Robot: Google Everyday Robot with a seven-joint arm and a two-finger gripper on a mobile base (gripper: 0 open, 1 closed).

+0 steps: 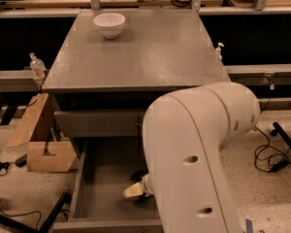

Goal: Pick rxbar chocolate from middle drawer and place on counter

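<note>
The pincer (136, 191) was low inside the one open middle drawer (105, 182); I could not tell its grip. One white bowl (109, 24) sat on the tabletop (150, 55).

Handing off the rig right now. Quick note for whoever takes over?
The gripper is low inside the open middle drawer, near its middle. The arm blocks the right side.
The rxbar chocolate is not clearly visible. It is probably at or under the gripper, and I can't tell if it is grasped.
The counter has a white bowl at the back left and no bar on it.
Done: drawer open, gripper reached in.
Left: check grip and grasp bar if not yet held, lift out, set bar on counter.
</note>
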